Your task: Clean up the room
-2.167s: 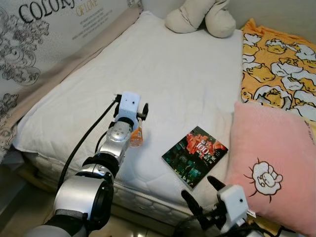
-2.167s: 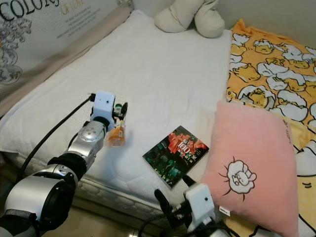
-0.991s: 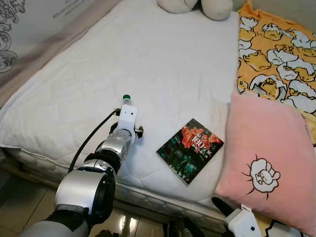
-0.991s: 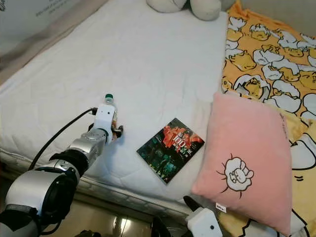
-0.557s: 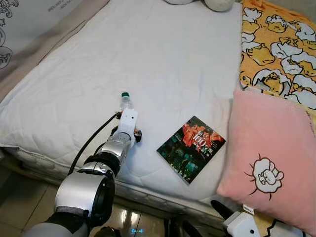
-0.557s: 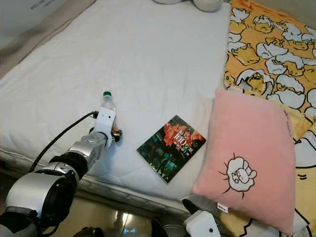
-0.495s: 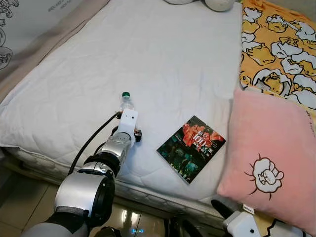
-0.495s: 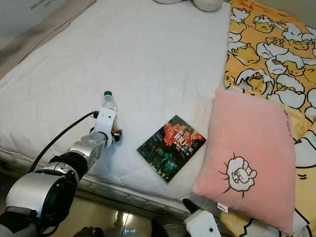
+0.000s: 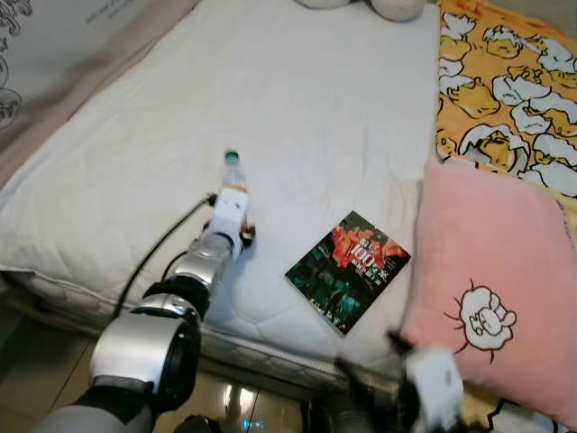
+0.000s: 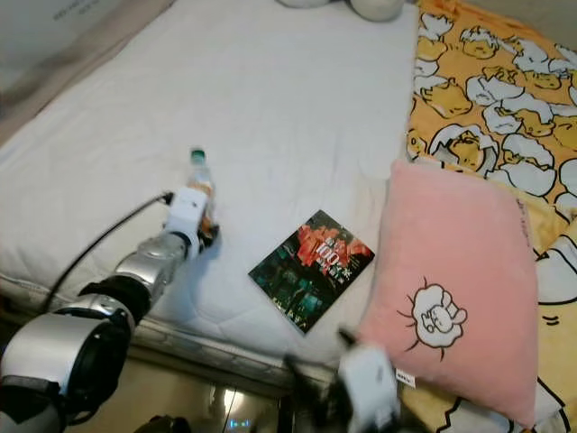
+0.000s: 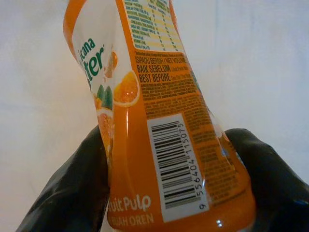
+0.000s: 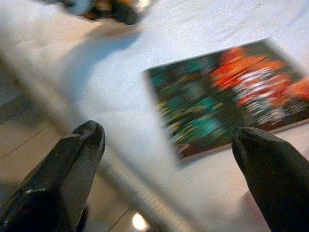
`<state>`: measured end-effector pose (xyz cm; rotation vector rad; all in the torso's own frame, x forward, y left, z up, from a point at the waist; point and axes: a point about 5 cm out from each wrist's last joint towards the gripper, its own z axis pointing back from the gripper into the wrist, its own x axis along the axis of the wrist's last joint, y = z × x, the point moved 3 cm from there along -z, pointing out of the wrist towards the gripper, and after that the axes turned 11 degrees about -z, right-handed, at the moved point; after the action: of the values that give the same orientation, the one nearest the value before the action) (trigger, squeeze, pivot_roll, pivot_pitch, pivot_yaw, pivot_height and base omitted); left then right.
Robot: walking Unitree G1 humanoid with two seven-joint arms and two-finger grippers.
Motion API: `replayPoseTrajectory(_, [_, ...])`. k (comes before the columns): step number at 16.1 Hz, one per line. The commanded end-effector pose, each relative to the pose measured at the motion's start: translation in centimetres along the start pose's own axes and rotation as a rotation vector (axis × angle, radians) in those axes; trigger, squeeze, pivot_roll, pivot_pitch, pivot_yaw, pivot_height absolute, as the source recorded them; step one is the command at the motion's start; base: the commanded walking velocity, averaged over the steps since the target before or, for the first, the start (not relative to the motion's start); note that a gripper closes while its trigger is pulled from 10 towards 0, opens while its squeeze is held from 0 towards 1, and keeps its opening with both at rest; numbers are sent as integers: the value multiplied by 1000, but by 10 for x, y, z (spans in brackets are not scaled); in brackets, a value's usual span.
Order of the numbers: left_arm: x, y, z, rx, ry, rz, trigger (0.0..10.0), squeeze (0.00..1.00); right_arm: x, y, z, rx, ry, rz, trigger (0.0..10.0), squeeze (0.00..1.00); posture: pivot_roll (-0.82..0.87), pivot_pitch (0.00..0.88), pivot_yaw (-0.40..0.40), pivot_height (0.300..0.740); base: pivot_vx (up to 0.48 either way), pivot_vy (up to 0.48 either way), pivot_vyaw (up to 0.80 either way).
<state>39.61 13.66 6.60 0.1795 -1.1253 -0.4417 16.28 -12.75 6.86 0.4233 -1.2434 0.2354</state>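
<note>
A: Left side status?
B: My left gripper has its jaws pinching the orange juice bottle, tipped with its cap away from me, over the white mattress, near its front edge.
A: Right?
B: My right gripper sits low at the bed's edge, jaws spread, just short of the book. The book lies flat between the bottle and the pink pillow.

A white quilted bed fills most of the frame, with glossy beige floor tiles at lower left.
</note>
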Motion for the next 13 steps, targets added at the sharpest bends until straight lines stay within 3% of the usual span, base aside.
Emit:
replayPoseTrajectory(1, [17, 6, 1, 25, -105, 19, 0, 0, 8, -17, -9, -68, -60, -3, 10000, 0, -204, 0, -20, 740, 0, 0, 0])
replayPoseTrajectory(4, [30, 11, 4, 32, -215, 38, 0, 0, 39, -46, -30, -208, -237, 23, 10000, 0, -155, 0, -4, 740, 0, 0, 0])
replayPoseTrajectory(5, [54, 26, 15, 66, -419, 135, 0, 0, 68, -72, -33, -352, -394, 64, 10000, 0, -119, 0, 13, 740, 0, 0, 0])
replayPoseTrajectory(7, [65, 29, 26, 82, -536, 61, 0, 0, 75, -83, -37, -410, -442, 52, 10000, 0, -79, 0, 5, 740, 0, 0, 0])
replayPoseTrajectory(8, [65, 26, 28, 73, -553, 33, 4471, 0, 75, -85, -37, -423, -446, 54, 10000, 0, -79, 0, 5, 740, 0, 0, 0])
replayPoseTrajectory(9, [64, 15, 39, 39, -629, 64, 10000, 0, 76, -89, -43, -455, -458, 87, 10000, 0, -65, 0, 2, 740, 0, 0, 0])
replayPoseTrajectory(11, [60, -5, 42, -14, -647, 167, 10000, 0, 78, -87, -63, -441, -466, 111, 10000, 0, -58, 0, -3, 740, 0, 0, -225])
replayPoseTrajectory(13, [61, -17, 48, -62, -683, 179, 10000, 0, 82, -81, -73, -401, -478, 133, 10000, 0, -57, 0, -6, 740, 0, -480, -716])
